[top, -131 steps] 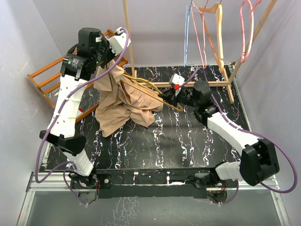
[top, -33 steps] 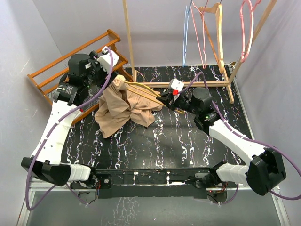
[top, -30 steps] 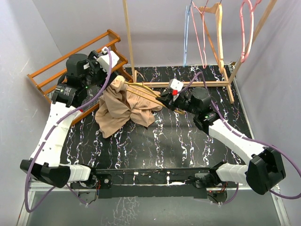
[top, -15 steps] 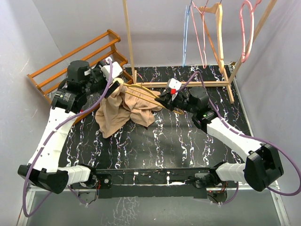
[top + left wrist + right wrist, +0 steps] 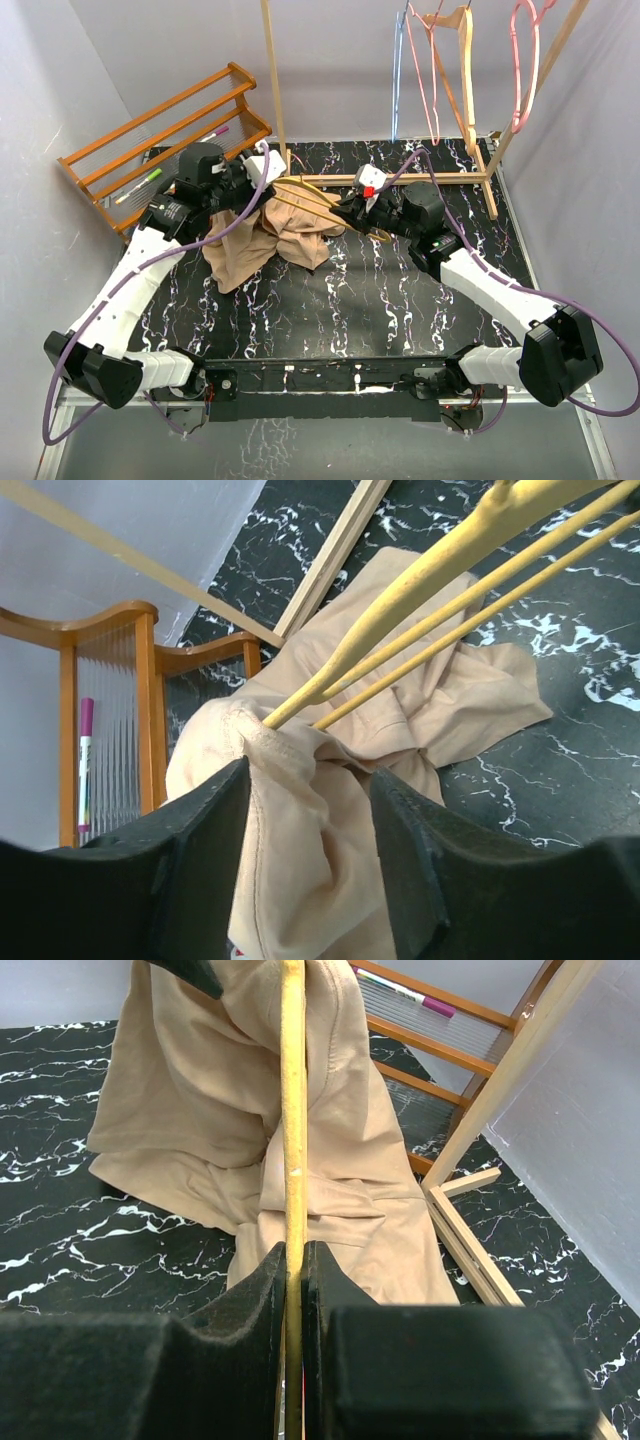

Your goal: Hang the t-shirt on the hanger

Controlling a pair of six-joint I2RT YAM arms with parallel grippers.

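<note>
Black marble tabletop (image 5: 380, 310) carries one crumpled tan-beige fabric t-shirt (image 5: 190, 1110) left of centre, with one thin mustard-yellow hanger (image 5: 292, 1110) poked into it. Right gripper (image 5: 293, 1260) jaws clench the hanger; left gripper (image 5: 310, 775) jaws stand parted astride a shirt fold.

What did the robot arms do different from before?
The left pincer swung down and rightward, lowering the t-shirt; it now straddles bunched fabric at the tip of the hanger. The right pincer stayed clamped on the hanger; the t-shirt stayed heaped on the table.
</note>
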